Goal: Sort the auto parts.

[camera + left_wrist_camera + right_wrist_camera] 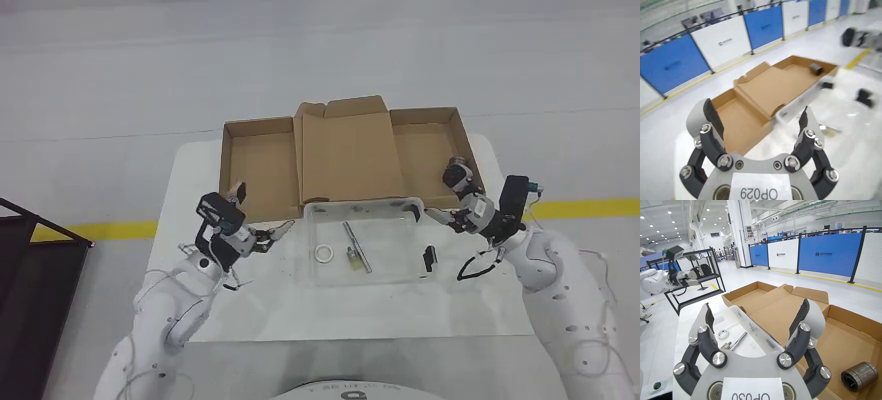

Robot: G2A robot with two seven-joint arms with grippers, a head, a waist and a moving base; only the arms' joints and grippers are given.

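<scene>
Top view: rod [357, 247] flat in tray [395, 247], long axis near-far.

Far ahead of the jaws of the right gripper [756, 303] stands a fence of blue and white panels [831, 256] on a pale shiny floor [783, 275] with a yellow line [590, 208]. Off to one side is a black rack [15, 300]. Round ceiling lamps [669, 212] shine above.
</scene>
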